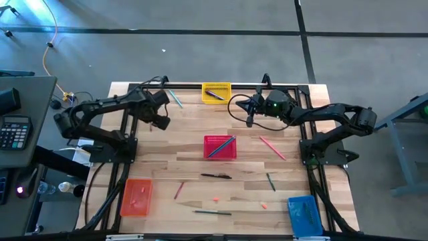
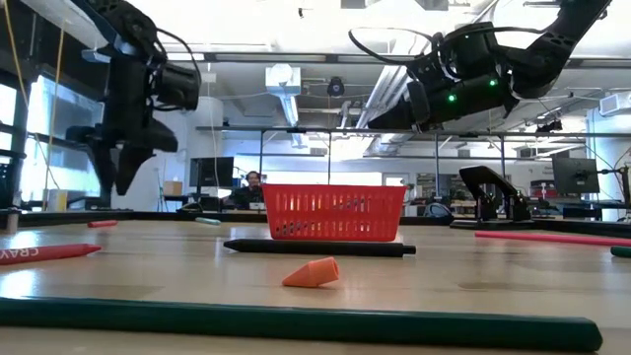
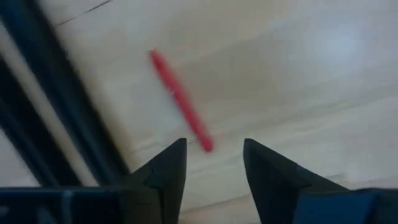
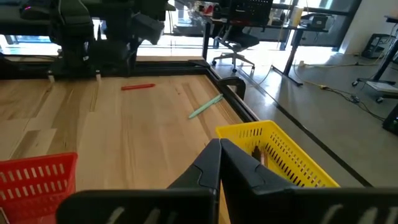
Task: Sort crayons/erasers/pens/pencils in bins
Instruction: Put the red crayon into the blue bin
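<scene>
Left gripper (image 3: pixel 214 163) hovering, fingers parted and empty, above a red crayon (image 3: pixel 180 99) lying on the table (image 1: pixel 281 194) near its back-left edge.

Right gripper (image 4: pixel 220 163) waiting aloft by the yellow bin (image 1: pixel 216 92), fingers pressed together, carrying nothing; red bin (image 1: pixel 220 146) sitting mid-table; orange bin (image 1: pixel 136 197) and blue bin (image 1: pixel 303 214) at the front corners. Risk, as I am judging it: the crayon is lying off to one finger's side rather than centred, so a descent may be knocking it rolling toward the frame rail. Left wrist view is showing that offset; high view is hiding the crayon behind the arm; low view alone is showing an eraser (image 2: pixel 311 272) up close.
</scene>
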`<act>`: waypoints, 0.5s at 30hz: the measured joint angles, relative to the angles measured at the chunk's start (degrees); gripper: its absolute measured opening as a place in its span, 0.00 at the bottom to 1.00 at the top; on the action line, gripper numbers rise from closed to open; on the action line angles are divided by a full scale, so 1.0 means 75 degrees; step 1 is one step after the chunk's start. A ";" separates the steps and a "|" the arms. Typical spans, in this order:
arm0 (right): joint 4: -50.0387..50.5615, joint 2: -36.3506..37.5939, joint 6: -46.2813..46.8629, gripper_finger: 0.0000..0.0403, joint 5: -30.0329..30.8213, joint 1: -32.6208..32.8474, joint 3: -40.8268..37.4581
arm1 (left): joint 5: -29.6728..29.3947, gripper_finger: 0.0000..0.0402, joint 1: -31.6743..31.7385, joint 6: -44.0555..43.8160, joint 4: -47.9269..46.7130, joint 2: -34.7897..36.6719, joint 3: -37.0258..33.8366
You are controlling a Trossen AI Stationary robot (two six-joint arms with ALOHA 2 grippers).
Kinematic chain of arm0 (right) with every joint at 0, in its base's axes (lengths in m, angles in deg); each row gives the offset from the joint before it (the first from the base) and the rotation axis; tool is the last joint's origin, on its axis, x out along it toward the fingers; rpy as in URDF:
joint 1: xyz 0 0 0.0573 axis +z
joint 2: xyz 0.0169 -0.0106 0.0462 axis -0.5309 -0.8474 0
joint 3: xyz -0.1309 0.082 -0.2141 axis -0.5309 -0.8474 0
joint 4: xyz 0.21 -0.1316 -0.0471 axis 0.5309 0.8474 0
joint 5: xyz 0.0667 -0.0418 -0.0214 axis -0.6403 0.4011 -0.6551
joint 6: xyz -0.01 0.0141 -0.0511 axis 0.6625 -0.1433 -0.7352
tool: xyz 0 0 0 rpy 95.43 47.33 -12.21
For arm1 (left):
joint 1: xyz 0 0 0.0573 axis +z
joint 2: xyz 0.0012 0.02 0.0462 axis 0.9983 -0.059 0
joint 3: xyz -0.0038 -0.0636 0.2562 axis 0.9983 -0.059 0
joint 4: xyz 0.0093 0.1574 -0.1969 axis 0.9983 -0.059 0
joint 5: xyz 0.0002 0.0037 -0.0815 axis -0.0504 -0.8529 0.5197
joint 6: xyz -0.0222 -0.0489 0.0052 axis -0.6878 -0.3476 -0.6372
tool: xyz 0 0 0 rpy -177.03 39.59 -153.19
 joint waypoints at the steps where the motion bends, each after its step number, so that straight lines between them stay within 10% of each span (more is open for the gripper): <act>1: 0.0005 0.0000 0.0000 0.00 -0.0001 0.0003 0.0000 | 0.0011 0.39 0.0116 0.0003 -0.0043 0.0004 -0.0066; 15: 0.0085 0.0000 -0.0020 0.00 -0.0009 0.0007 0.0000 | 0.0901 0.37 0.1407 0.0193 0.1097 -0.0002 -0.0989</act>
